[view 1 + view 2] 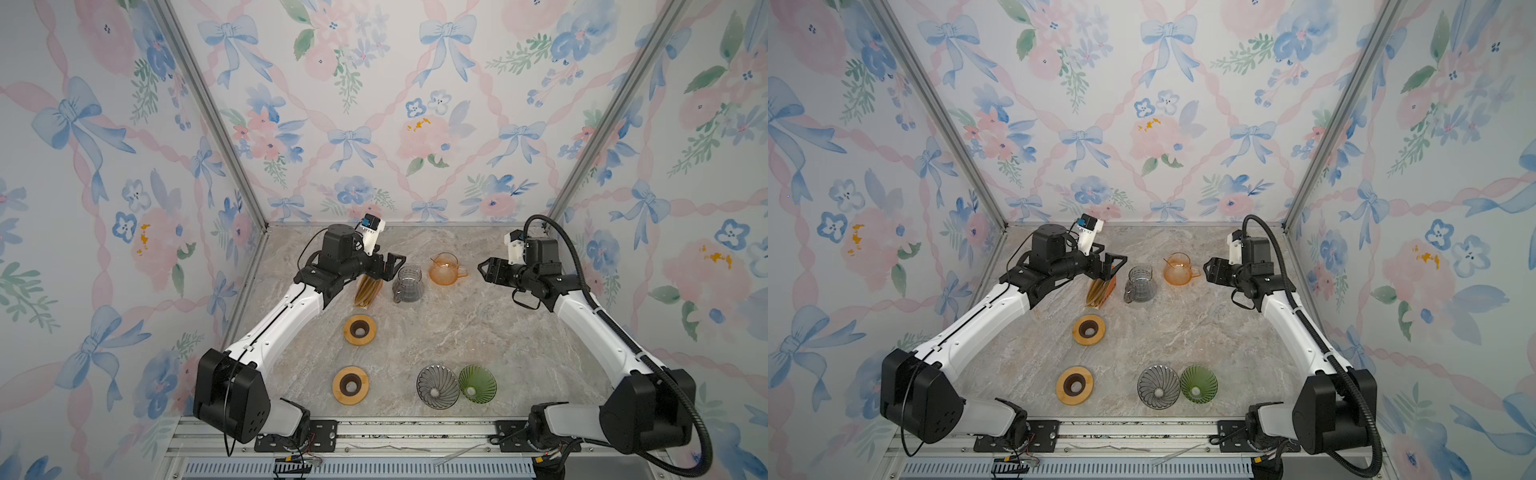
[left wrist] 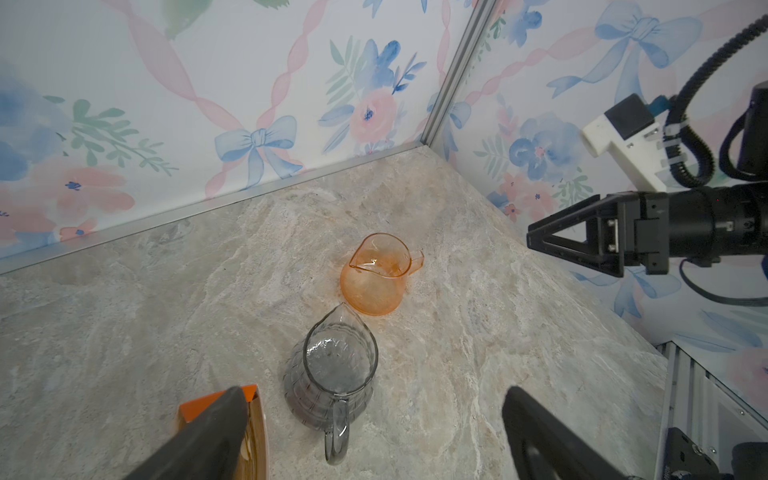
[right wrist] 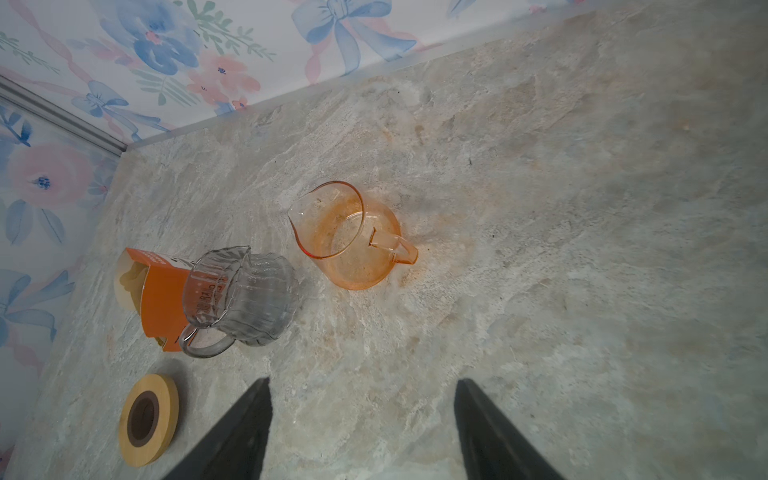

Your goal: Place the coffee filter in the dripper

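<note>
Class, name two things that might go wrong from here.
The grey ribbed glass pitcher stands beside the orange box of paper filters; the left jaws, open by the box, might knock the pitcher. The grey glass dripper and green glass dripper sit side by side; seating a filter could nudge the neighbour.

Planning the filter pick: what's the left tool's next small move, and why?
Probably shift the left tool sideways and down over the filter box. It is open and empty; in the left wrist view one finger overlaps the box edge while the grey carafe shows between the fingers.
</note>
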Robot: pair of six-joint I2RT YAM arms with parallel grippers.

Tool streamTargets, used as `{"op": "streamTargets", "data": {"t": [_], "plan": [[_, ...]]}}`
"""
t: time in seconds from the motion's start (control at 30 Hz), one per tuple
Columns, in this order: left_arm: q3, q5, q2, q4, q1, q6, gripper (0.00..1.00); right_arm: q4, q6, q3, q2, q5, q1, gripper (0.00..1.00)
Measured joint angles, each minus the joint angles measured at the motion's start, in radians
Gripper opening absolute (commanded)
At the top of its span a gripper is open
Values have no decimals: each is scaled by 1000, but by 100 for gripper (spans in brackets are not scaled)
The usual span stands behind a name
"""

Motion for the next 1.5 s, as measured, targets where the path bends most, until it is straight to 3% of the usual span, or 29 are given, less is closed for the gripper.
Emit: {"op": "streamTargets", "data": {"t": [0.2, 0.7, 1.5], "plan": [[-29, 21, 6, 4, -1, -1, 98, -49, -58, 166, 181, -32, 13, 57], [-64, 29, -31, 8, -20, 16, 98, -151, -306, 370, 486, -156, 11, 58], [-67, 20, -50, 16, -23, 19, 98, -274, -465, 543, 657, -66, 23, 53]]}}
